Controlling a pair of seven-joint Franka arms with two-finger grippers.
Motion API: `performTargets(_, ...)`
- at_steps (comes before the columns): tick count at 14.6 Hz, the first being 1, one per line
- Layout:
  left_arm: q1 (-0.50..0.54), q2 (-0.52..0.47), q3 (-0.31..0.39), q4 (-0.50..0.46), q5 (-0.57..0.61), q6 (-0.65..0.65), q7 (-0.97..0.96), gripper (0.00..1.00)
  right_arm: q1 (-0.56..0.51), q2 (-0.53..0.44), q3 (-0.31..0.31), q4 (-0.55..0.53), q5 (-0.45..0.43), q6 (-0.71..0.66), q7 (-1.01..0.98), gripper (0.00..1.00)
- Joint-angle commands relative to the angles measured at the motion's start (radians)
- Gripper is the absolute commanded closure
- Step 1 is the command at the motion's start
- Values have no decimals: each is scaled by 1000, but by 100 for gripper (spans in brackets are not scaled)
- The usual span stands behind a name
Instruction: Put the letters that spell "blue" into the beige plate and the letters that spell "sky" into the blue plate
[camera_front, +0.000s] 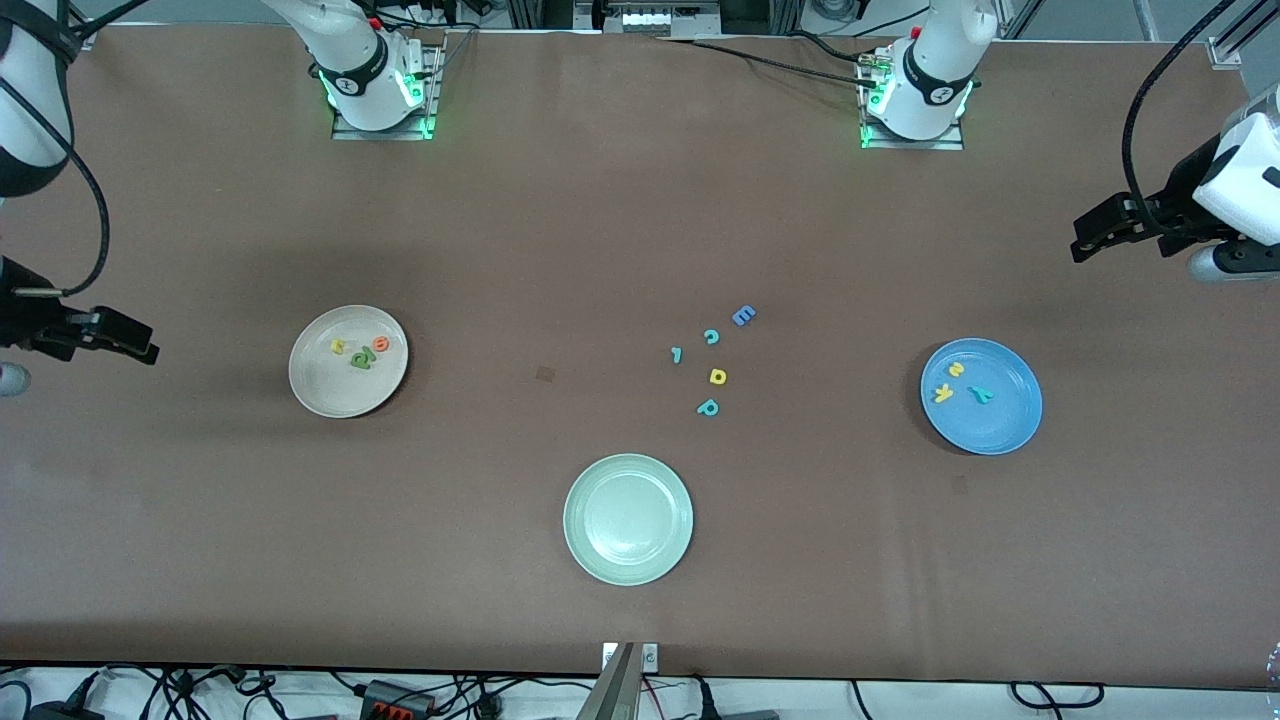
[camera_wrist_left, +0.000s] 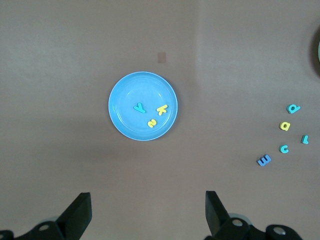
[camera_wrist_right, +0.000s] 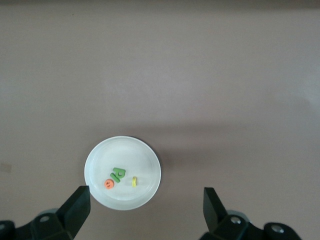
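You have both arms back at the ends of the surface (camera_front: 640, 230), so nothing is blocking the plates. The left gripper (camera_wrist_left: 148, 212) is hanging over bare surface near the blue plate (camera_front: 1010, 420), fingers apart and empty; the right gripper (camera_wrist_right: 147, 210) is still moving, also open and empty, near the beige plate (camera_front: 320, 395). The yellow "s" (camera_front: 956, 370), yellow "k" (camera_front: 943, 393) and teal "y" (camera_front: 981, 394) are lying flat in the glossy blue dish. The soft foam yellow "u" (camera_front: 338, 347), orange "e" (camera_front: 380, 344) and green "b" (camera_front: 362, 359) are sitting in the matte beige one; you cannot make out the thin "l" separately
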Motion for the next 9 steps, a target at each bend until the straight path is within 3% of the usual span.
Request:
performTargets(1, 1, 14, 0, 32, -16, -22, 1, 0, 2, -39, 2, -12, -13, -73, -31, 0)
performTargets(9, 1, 14, 0, 32, -16, -22, 1, 0, 1, -103, -13, -15, -4, -95, -24, 0)
